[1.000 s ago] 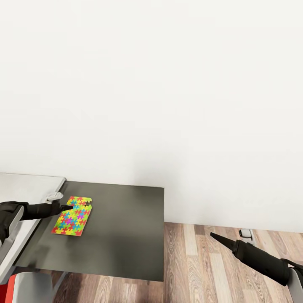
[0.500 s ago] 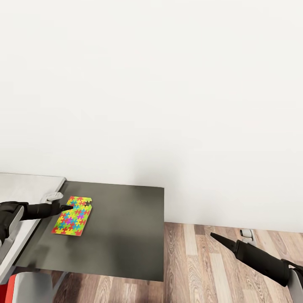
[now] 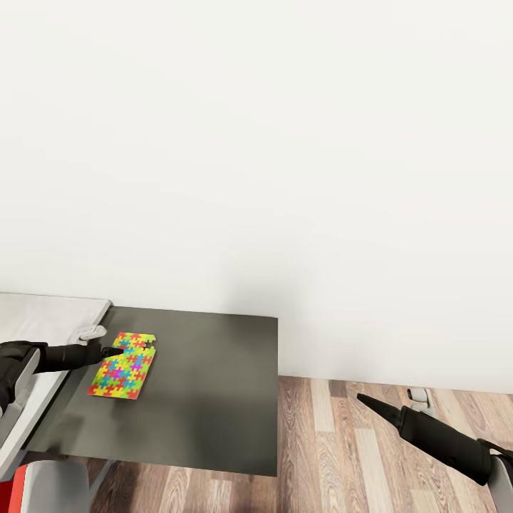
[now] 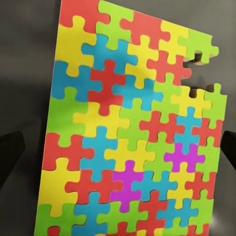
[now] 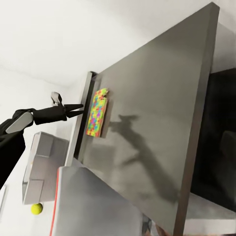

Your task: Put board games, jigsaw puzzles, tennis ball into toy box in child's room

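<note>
On the dark cabinet top [image 3: 206,385], at about eight o'clock, the jigsaw puzzle [image 3: 122,365] lies flat. The left gripper [image 3: 112,350] straddles its width with fingers spread; close squarely before lifting. The right gripper [image 3: 365,400] looks open, empty.

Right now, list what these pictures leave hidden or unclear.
- Left gripper: head view, too small to tell whether its tips touch the jigsaw puzzle.
- Puzzle's near end: left wrist view, cut off by the picture's edge.
- Right gripper: head view, fingers seen end-on as one point, so the opening cannot be judged there.
- Tennis ball: right wrist view, too small; its support is unclear.
</note>
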Motion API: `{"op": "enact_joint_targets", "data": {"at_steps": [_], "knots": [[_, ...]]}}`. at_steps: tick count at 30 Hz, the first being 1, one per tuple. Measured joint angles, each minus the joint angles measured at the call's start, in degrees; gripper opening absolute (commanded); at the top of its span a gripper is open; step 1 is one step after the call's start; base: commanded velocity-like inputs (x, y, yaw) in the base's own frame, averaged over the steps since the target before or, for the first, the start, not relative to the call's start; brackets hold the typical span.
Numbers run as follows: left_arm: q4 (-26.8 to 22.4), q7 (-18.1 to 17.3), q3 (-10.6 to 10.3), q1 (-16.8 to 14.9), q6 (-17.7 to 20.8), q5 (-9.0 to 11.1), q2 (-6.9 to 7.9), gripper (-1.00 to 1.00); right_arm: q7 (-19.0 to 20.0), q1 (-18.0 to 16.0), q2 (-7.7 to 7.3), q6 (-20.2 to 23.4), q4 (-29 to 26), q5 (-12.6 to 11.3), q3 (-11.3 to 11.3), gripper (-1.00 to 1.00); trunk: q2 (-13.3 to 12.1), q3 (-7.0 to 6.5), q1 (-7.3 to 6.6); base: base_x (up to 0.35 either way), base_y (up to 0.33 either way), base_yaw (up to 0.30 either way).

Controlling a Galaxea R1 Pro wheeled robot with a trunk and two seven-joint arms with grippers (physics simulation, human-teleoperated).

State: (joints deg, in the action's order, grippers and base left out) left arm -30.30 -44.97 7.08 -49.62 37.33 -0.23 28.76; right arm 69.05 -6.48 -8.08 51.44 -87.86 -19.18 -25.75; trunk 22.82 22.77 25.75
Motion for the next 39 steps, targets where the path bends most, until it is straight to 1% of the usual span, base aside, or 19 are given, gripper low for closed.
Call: {"op": "enact_joint_targets", "data": {"at_steps": [9, 39], "knots": [[0.00, 0.00, 0.07, 0.00, 0.00, 0.00, 0.00, 1.00, -0.11, 0.01, 0.00, 0.16, 0.05, -0.02, -0.06, 1.00, 0.00, 0.62, 0.00, 0.000, 0.000, 0.000], [0.00, 0.01, 0.00, 0.00, -0.06, 0.00, 0.09, 1.00, -0.12, -0.01, 0.00, 0.19, 0.14, -0.02, -0.07, 1.00, 0.00, 3.41, 0.00, 0.000, 0.000, 0.000]]}}
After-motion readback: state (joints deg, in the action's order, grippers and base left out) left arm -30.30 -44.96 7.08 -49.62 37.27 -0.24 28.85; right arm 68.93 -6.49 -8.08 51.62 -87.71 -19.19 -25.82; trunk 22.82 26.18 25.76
